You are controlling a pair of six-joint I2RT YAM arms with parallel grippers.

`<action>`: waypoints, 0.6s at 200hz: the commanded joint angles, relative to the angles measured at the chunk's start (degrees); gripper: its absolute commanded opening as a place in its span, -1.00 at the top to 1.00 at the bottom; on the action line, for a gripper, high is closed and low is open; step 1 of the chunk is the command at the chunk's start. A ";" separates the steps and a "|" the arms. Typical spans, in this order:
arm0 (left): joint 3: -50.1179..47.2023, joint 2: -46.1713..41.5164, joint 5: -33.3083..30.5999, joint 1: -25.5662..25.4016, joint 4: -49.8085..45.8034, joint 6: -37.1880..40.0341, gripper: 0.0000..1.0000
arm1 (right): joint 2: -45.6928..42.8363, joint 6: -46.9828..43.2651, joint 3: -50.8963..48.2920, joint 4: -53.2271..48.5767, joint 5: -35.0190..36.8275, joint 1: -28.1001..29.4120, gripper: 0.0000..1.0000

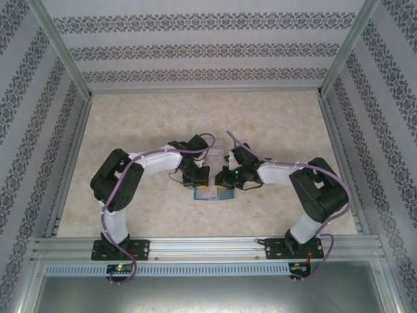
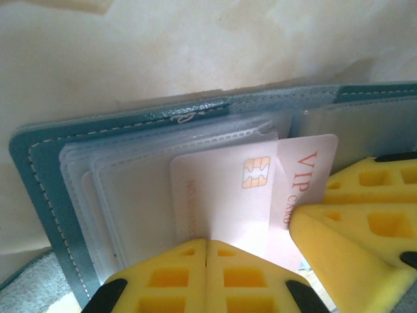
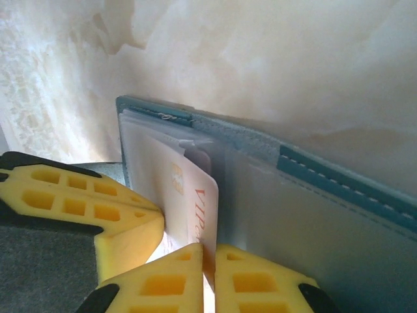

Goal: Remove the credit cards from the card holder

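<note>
Step in hand, as I read it: pulling the first card.

The right gripper [image 3: 208, 287] sits at the bottom of its wrist view. Its fingers are closed on the near edge of the VIP card [image 3: 203, 212], which runs straight into the seam between them.

The left gripper [image 2: 205, 277] has its fingers fully closed at the bottom of its own view, hard against the same card [image 2: 221, 195] and the clear sleeves [image 2: 124, 195]. Can't tell whether it pinches the card or just pins the stack.

Next move: the right draws the VIP card out sideways, across its long axis, while the left holds the stack down. If it skews, it'll likely bind in the sleeve.

The card holder [image 1: 214, 195] lies open on the worktop [image 2: 163, 52], lower centre of the top view, between both grippers, with its long axis left-right. The VIP card's long axis runs bottom-to-top in the left wrist frame, pointing at the holder's stitched teal far edge.
</note>
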 commanded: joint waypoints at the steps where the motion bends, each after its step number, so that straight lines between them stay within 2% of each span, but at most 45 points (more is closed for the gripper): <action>1: -0.56 0.24 -2.71 -0.65 -2.97 -0.04 0.94 | -1.90 -0.17 -0.47 1.76 -1.33 -0.37 0.82; 120: -0.51 0.74 -2.72 -0.68 -3.05 -0.14 0.93 | -4.26 -7.84 1.54 -11.84 7.82 -1.27 0.90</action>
